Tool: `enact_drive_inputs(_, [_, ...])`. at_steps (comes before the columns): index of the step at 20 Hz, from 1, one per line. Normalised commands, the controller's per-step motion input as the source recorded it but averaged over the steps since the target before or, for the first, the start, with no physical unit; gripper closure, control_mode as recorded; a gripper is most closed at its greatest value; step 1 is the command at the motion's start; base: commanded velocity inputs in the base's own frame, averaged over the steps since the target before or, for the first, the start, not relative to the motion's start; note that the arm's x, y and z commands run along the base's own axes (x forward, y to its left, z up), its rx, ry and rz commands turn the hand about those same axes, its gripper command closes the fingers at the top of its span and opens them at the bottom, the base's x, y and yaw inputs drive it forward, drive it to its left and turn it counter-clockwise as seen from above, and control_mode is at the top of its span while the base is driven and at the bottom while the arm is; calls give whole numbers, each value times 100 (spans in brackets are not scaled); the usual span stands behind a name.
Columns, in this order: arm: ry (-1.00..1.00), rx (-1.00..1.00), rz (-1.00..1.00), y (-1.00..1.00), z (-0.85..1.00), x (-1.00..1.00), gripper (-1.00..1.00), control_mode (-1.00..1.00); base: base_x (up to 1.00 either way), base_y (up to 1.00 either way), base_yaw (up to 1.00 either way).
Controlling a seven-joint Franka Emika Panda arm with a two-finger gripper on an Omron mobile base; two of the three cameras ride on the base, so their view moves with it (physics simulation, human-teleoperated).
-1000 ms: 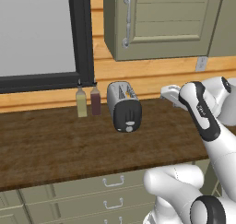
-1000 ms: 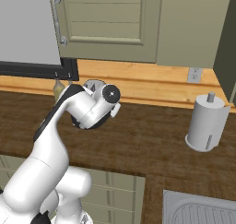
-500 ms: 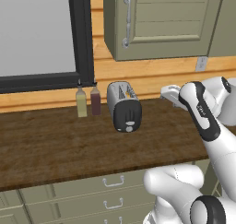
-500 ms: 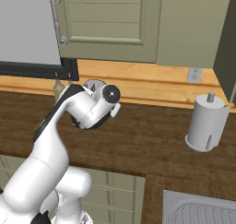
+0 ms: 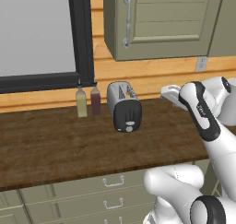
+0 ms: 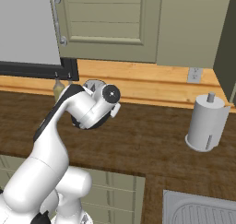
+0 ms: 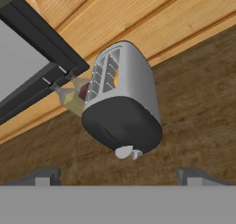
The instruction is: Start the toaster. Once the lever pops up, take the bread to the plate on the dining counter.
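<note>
I've got the toaster (image 5: 124, 106) standing upright on the wooden worktop, near the back wall, its glossy black end face turned toward me. In my hand view the lever (image 7: 136, 154) sits low on that face, a small round knob just beside it. A sliver of tan bread (image 7: 116, 78) shows inside one slot.

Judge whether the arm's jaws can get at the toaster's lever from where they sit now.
Probably yes. In the hand view the open gripper faces the toaster's black end, and the lever sits apart from it with bare worktop between.
</note>
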Motion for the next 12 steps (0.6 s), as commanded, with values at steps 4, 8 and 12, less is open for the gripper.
enact_drive_inputs(4, [0,0,0,0,0,0,-100,-100,0,0,0])
enact_drive_inputs(8, [0,0,0,0,0,0,-100,-100,0,0,0])
enact_drive_inputs(12, [0,0,0,0,0,0,-100,-100,0,0,0])
